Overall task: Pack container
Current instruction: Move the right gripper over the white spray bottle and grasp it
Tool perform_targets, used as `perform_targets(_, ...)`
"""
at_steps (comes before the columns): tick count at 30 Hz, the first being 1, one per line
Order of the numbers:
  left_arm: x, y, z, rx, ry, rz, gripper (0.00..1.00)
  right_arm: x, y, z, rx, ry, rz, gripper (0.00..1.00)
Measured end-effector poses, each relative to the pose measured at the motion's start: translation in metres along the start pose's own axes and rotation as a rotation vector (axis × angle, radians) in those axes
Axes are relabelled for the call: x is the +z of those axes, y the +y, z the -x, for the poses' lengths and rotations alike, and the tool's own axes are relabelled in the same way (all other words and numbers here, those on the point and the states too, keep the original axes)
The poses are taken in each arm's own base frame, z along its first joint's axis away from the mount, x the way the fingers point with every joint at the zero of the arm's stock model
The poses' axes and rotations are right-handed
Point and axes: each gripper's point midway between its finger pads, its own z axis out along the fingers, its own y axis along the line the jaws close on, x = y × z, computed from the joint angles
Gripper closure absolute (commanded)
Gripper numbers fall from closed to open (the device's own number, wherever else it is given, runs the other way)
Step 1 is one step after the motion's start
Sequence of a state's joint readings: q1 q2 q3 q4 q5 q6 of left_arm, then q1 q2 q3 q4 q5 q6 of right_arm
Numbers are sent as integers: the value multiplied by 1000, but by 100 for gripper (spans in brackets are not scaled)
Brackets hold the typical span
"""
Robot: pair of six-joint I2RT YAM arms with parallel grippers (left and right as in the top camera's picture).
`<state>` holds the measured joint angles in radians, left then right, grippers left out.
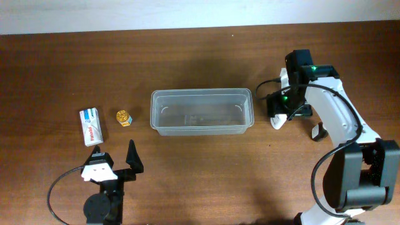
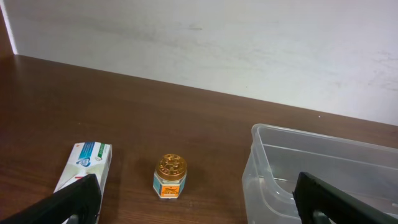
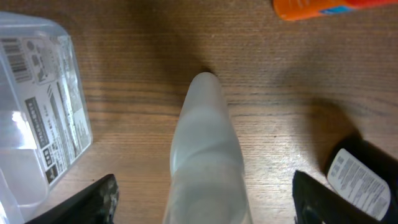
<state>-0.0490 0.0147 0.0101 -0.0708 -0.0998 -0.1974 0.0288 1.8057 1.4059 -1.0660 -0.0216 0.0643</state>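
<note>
The clear container stands in the middle of the table, and a printed label shows through its corner in the right wrist view. My right gripper is open just right of the container, its fingers on either side of a whitish tube standing on the table, apart from it. My left gripper is open and empty near the front left, its fingers low in the left wrist view. Beyond it lie a white Panadol box and a small gold-lidded jar, left of the container.
An orange item lies beyond the tube. A black item with a white label lies to its right. The Panadol box and the jar sit left of the container. A pale wall runs behind the table.
</note>
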Motion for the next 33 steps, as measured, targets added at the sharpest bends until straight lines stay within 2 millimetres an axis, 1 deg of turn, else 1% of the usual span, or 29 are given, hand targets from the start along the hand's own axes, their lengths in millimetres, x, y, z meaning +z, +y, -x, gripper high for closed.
perform_targets(2,0,0,0,0,0,0,1,0,-1,2,-1,-8,-7,28)
perform_targets(7,0,0,0,0,0,0,1,0,-6,8,-2,-35,-34,29)
perform_targets(9,0,0,0,0,0,0,1,3,-7,9,-2,-30,-41,34)
perform_targets(12,0,0,0,0,0,0,1,8,-8,10,-4,-22,-47,44)
perform_targets(14,0,0,0,0,0,0,1,10,-8,10,-7,-19,-49,47)
perform_targets(15,0,0,0,0,0,0,1,11,-8,10,-7,-19,-50,48)
perform_targets(26,0,0,0,0,0,0,1,12,-8,11,-11,-19,-49,78)
perform_targets(30,0,0,0,0,0,0,1,12,-8,11,-10,-20,-49,84)
perform_targets(33,0,0,0,0,0,0,1,12,-8,11,-12,-18,-47,84)
